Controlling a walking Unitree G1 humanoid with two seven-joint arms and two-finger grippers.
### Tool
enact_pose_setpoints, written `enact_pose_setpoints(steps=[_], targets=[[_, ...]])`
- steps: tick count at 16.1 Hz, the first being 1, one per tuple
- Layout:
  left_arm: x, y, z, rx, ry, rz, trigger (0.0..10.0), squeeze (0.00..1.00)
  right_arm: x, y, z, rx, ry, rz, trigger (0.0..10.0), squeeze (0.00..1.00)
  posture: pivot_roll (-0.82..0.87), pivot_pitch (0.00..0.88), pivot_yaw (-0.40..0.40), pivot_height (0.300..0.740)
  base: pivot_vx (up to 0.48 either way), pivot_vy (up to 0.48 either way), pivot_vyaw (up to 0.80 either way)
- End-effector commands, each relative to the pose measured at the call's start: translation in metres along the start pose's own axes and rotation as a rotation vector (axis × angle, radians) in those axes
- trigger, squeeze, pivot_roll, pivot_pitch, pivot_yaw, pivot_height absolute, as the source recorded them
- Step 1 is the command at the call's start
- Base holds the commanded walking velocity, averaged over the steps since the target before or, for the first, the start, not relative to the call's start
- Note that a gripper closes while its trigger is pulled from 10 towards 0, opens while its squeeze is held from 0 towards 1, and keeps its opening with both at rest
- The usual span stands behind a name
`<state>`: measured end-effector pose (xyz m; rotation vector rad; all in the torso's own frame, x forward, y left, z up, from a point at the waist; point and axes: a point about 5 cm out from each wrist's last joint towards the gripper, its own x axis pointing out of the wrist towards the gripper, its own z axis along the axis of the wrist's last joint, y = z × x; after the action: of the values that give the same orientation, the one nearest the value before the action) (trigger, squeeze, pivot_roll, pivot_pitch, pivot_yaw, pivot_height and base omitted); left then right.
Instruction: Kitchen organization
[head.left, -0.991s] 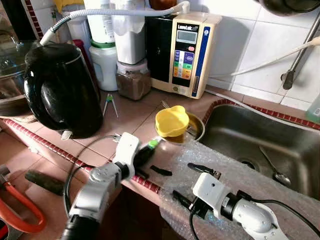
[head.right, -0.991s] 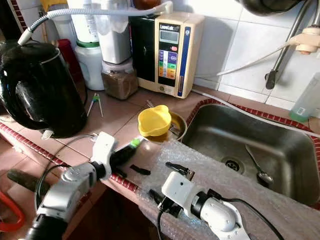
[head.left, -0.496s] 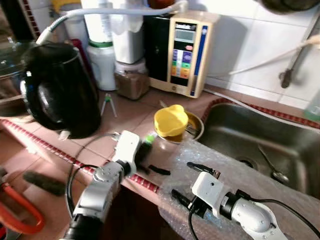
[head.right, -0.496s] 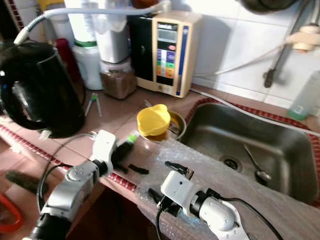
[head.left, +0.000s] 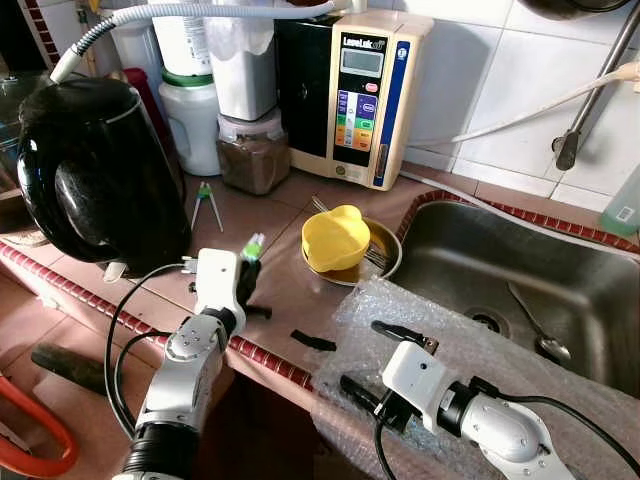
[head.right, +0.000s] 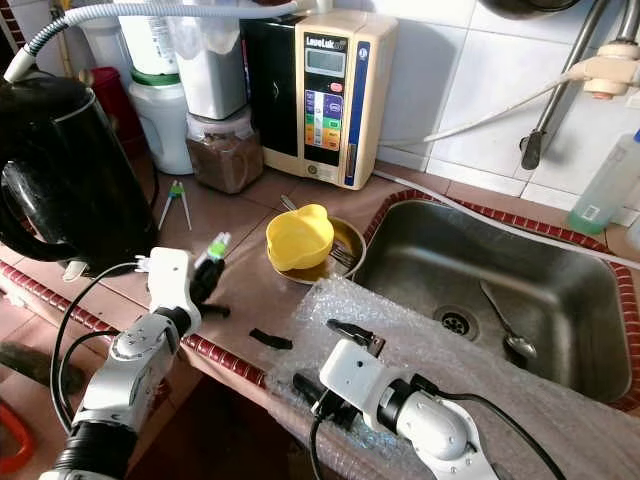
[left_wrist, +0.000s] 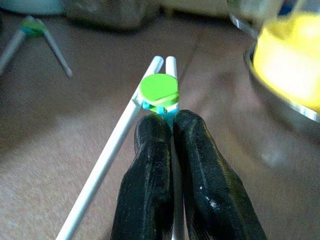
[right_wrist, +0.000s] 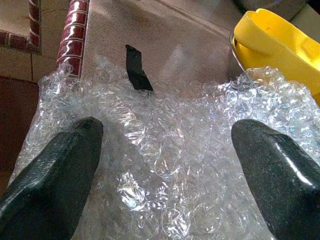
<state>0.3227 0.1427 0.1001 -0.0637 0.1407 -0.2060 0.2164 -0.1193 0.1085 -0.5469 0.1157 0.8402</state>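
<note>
My left gripper (head.left: 246, 272) is shut on a pair of white training chopsticks with a green cap (head.left: 254, 243), held just above the tiled counter to the left of the metal bowl (head.left: 386, 262). In the left wrist view the cap (left_wrist: 159, 90) sits just past the black fingertips (left_wrist: 151, 131). A yellow cup (head.left: 335, 238) lies in that bowl. A second pair of chopsticks (head.left: 207, 201) lies on the counter near the kettle. My right gripper (head.left: 378, 360) stands open over a sheet of bubble wrap (right_wrist: 165, 125) at the counter's front edge.
A big black kettle (head.left: 95, 170) stands at the left. Jars (head.left: 255, 155) and a water ioniser (head.left: 360, 95) line the back wall. The steel sink (head.left: 560, 270) at the right holds a spoon (head.left: 537, 336). A small black piece (head.left: 313, 341) lies near the counter edge.
My left gripper has drawn back to the left from the bowl and risen a little, still holding the chopsticks. The right gripper has stayed put. The camera has shifted slightly.
</note>
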Motion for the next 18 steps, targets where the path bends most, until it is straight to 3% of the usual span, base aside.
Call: enact_pose_setpoints(steps=[1, 3, 6, 9, 11, 12, 14, 15, 16, 17, 18], targets=[[0.004, -0.004, 0.022, -0.029, -0.107, -0.010, 0.0, 0.00, 0.001, -0.003, -0.006, -0.007, 0.035, -0.022, 10.0, 0.35, 0.08, 0.000, 0.013, 0.740, 0.000, 0.000, 0.00], [0.005, -0.010, 0.033, -0.052, -0.157, -0.036, 0.0, 0.00, 0.001, -0.004, -0.006, -0.007, 0.035, -0.024, 10.0, 0.35, 0.08, 0.000, 0.013, 0.740, 0.000, 0.000, 0.00], [0.004, -0.037, 0.065, -0.062, -0.311, -0.179, 0.0, 0.00, 0.002, -0.012, -0.003, 0.004, 0.007, -0.087, 10.0, 0.36, 0.08, 0.000, 0.009, 0.740, 0.000, 0.000, 0.00], [0.000, -0.054, 0.080, -0.081, -0.382, -0.281, 0.0, 0.00, 0.000, -0.034, 0.008, 0.059, -0.070, -0.219, 10.0, 0.36, 0.08, 0.000, -0.005, 0.740, 0.000, 0.000, 0.00], [-0.006, -0.069, 0.077, 0.010, -0.407, -0.413, 0.0, 0.00, -0.007, -0.060, 0.029, 0.187, -0.206, -0.351, 10.0, 0.35, 0.08, 0.000, -0.015, 0.740, 0.000, 0.000, 0.00], [-0.006, -0.069, 0.074, 0.025, -0.403, -0.416, 0.0, 0.00, -0.008, -0.063, 0.032, 0.203, -0.224, -0.362, 10.0, 0.35, 0.07, 0.000, -0.016, 0.740, 0.000, 0.000, 0.00], [-0.009, -0.073, 0.068, 0.076, -0.407, -0.459, 0.0, 0.00, -0.013, -0.071, 0.038, 0.257, -0.268, -0.385, 10.0, 0.18, 0.06, 0.000, -0.017, 0.740, 0.000, 0.000, 0.00], [-0.009, -0.075, 0.068, 0.082, -0.408, -0.468, 0.0, 0.00, -0.014, -0.072, 0.039, 0.262, -0.272, -0.388, 10.0, 0.18, 0.06, 0.000, -0.016, 0.740, 0.000, 0.000, 0.00], [-0.010, -0.076, 0.067, 0.080, -0.406, -0.474, 0.0, 0.00, -0.015, -0.073, 0.038, 0.263, -0.268, -0.392, 10.0, 0.08, 0.06, 0.000, -0.017, 0.740, 0.000, 0.000, 0.00], [-0.010, -0.079, 0.065, 0.075, -0.396, -0.484, 0.0, 0.00, -0.016, -0.071, 0.034, 0.266, -0.248, -0.389, 10.0, 0.08, 0.05, 0.000, -0.017, 0.740, 0.000, 0.000, 0.00], [-0.009, -0.080, 0.062, 0.069, -0.382, -0.480, 0.0, 0.00, -0.015, -0.063, 0.030, 0.281, -0.218, -0.337, 10.0, 0.02, 0.05, 0.000, -0.018, 0.740, 0.000, 0.000, 0.00]])
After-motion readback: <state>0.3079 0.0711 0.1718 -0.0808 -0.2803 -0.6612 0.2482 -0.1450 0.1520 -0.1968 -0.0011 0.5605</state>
